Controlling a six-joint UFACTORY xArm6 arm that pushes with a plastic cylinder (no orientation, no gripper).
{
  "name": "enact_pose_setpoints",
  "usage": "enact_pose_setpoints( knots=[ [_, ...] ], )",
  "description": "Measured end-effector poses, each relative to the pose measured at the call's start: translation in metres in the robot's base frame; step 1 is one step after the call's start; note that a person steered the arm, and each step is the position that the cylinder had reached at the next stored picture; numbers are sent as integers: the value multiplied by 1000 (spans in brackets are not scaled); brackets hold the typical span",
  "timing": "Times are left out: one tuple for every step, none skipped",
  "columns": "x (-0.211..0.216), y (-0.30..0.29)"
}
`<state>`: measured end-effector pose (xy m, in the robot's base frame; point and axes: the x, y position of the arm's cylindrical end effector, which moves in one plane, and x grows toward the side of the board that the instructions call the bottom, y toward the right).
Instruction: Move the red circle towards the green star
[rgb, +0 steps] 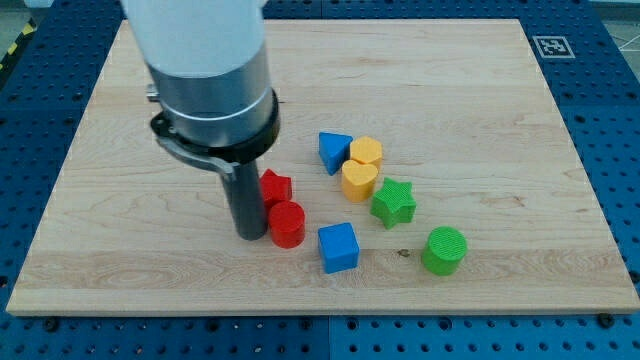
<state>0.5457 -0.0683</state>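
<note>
Most of the push is still ahead of you: the red circle (287, 224) sits at the board's lower middle, well apart from the green star (394, 203) off to the view's right, with a blue cube (338, 248) just below the path between them. No fingers to report here, so nothing's gripped, and my tip (250, 234) is right up against the circle's left side, a red star-ish block (275, 187) just above.

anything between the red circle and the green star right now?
Mostly bare board in the camera view. The blue cube sits just below the line from the red circle to the green star. My tip is left of the circle.
</note>
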Motion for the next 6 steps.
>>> enact_pose_setpoints(
  knots=[
    [-7,27],
    [-10,61],
    [-10,65],
    [-4,43],
    [1,58],
    [3,87]
  ],
)
